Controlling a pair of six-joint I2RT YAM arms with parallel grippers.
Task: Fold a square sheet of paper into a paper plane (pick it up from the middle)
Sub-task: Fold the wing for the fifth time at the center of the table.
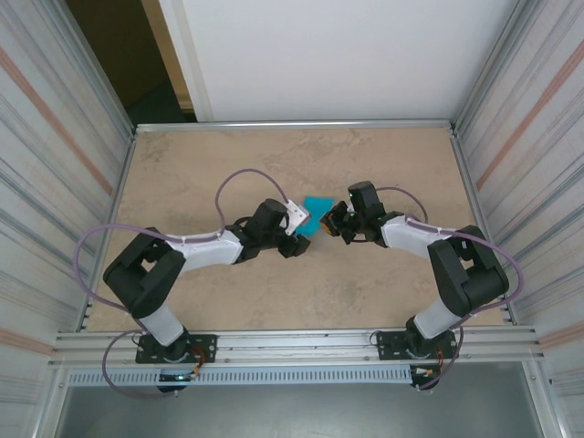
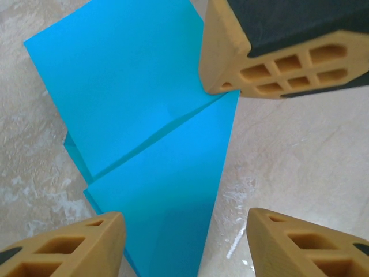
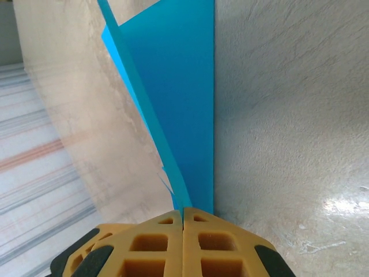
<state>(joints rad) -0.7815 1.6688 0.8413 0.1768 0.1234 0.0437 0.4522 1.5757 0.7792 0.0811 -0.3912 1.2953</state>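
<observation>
- Your right tool (image 3: 184,214) is clamped shut on one edge of the sheet of paper (image 2: 132,86), which sits mid-counter (image 1: 228,155) between the two arms
- Your left tool (image 2: 184,222) stands open, its fingers straddling the sheet's narrow end without gripping it
- Done so far: the sheet is creased into overlapping layers and tapers toward a point
- Still to do, as I judge it: no wings show yet, so more folds remain

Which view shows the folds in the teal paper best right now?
Left wrist: the folded teal paper is close and face-on, its overlapping layers and crease plain. Right wrist sees it foreshortened, pinched in the shut right gripper. Top external gives a small teal patch between the arms.
</observation>
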